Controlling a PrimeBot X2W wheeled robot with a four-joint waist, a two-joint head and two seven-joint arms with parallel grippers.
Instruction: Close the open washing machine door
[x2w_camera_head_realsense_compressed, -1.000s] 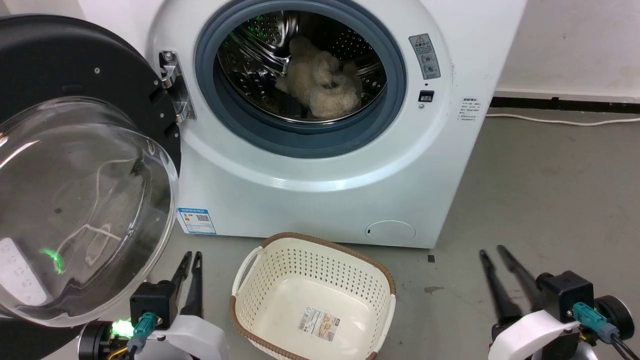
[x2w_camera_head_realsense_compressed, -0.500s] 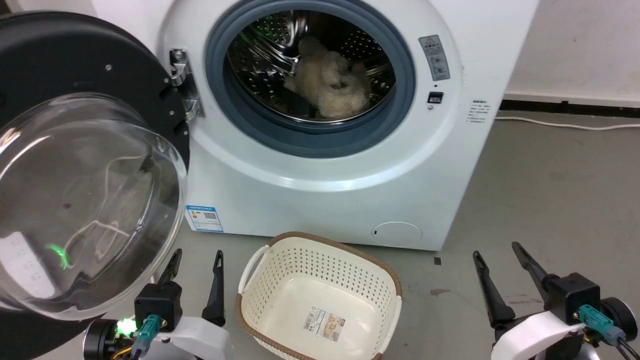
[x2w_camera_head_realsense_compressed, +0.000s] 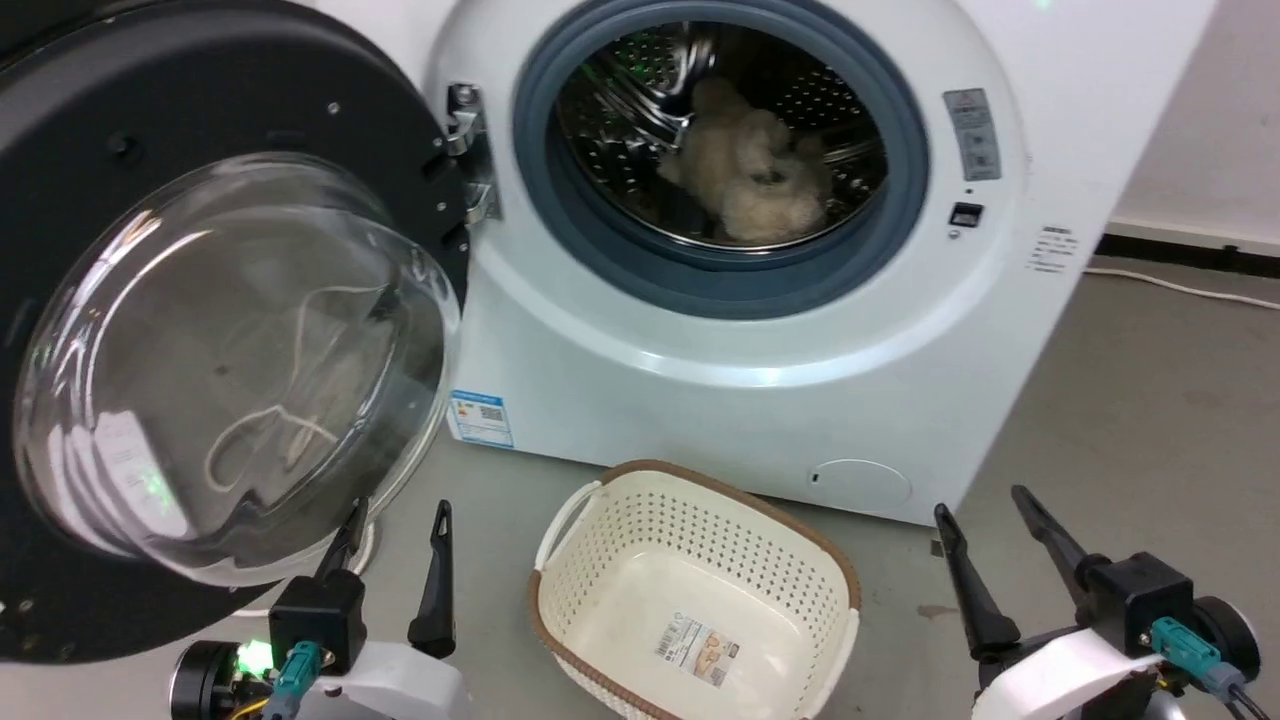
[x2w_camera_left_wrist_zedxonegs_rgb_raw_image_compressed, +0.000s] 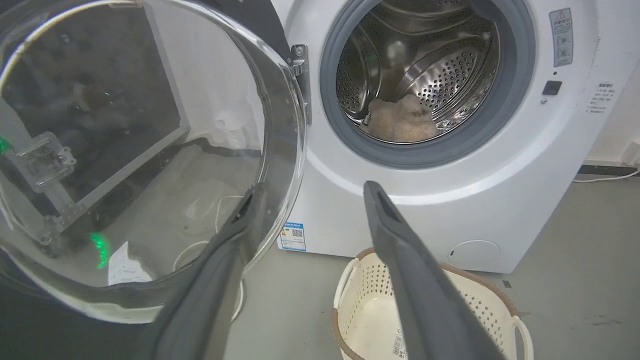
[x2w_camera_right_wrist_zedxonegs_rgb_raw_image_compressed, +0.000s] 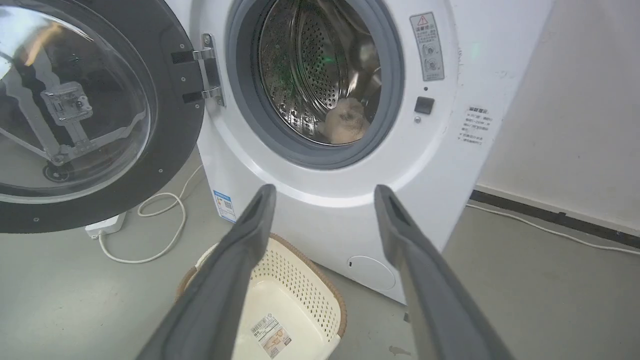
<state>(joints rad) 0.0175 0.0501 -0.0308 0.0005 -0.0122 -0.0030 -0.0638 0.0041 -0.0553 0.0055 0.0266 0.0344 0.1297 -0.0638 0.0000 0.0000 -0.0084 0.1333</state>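
The white washing machine (x2w_camera_head_realsense_compressed: 720, 400) fills the upper head view, with a beige fluffy item (x2w_camera_head_realsense_compressed: 750, 175) lying in its steel drum. Its round black-rimmed washing machine door (x2w_camera_head_realsense_compressed: 230, 330) hangs wide open to the left on a metal hinge (x2w_camera_head_realsense_compressed: 470, 150); the clear glass bowl bulges toward me. My left gripper (x2w_camera_head_realsense_compressed: 398, 510) stands open at the lower left, just below the bowl's rim, one finger reaching up in front of it. In the left wrist view the door (x2w_camera_left_wrist_zedxonegs_rgb_raw_image_compressed: 150, 150) sits behind my left finger. My right gripper (x2w_camera_head_realsense_compressed: 980, 500) is open at the lower right, clear of everything.
A cream perforated laundry basket (x2w_camera_head_realsense_compressed: 700, 600) with a brown rim stands empty on the grey floor before the machine, between my arms. A white cable (x2w_camera_right_wrist_zedxonegs_rgb_raw_image_compressed: 150, 240) and power strip (x2w_camera_right_wrist_zedxonegs_rgb_raw_image_compressed: 105, 226) lie on the floor under the door. A wall (x2w_camera_right_wrist_zedxonegs_rgb_raw_image_compressed: 575, 100) stands right of the machine.
The head view has swung left, shifting the machine and basket rightward in the picture and showing more of the door. Both grippers have opened from nearly shut.
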